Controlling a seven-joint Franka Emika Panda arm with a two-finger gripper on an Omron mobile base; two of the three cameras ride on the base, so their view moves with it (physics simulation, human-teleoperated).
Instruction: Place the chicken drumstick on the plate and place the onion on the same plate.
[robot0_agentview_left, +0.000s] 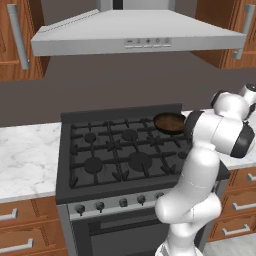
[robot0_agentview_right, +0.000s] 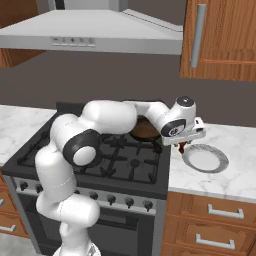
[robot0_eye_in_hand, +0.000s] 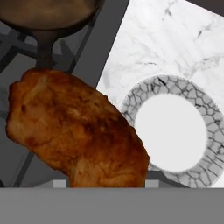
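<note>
A dark skillet (robot0_agentview_right: 145, 130) sits on the stove (robot0_agentview_right: 100, 155) at mid-frame in the right base view, partly hidden behind the arm. The plate (robot0_agentview_right: 205, 158) lies on the marble desk (robot0_agentview_right: 235, 170) at centre right, just beside the stove edge. The gripper (robot0_agentview_right: 183, 146) hangs at the plate's left rim, fingers pinching the chicken drumstick (robot0_eye_in_hand: 76, 131), which fills the lower left of the hand view and overlaps the plate's edge there.

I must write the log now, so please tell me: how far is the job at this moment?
Done: nothing lies on the round grey-white plate with the crackled rim yet. In hand: the gripper carries the orange-brown chicken drumstick above the stove edge, beside the plate. Left: set it down, then fetch the onion.
</note>
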